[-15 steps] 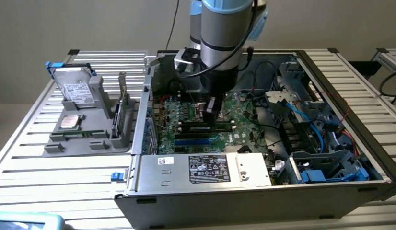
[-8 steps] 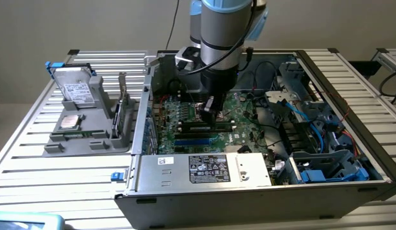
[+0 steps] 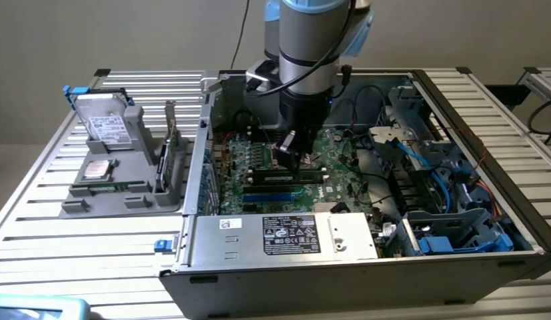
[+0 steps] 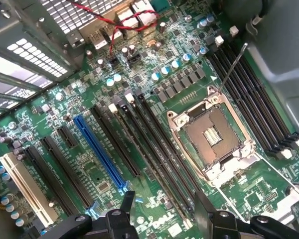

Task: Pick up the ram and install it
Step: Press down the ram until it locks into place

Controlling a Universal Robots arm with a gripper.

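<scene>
Exterior view, arm (image 3: 309, 47) upright over motherboard (image 3: 257, 159); jaws spread wide, empty

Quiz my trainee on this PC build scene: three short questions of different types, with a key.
1. True or false: the pincer grips a component.
2. One long expansion slot on the motherboard is brightly coloured. Which colour? A red, B blue, C orange.
3. Is there a chip in the processor socket?

Key:
1. False. It is open and empty above the board.
2. B.
3. No, the socket is empty.
</scene>
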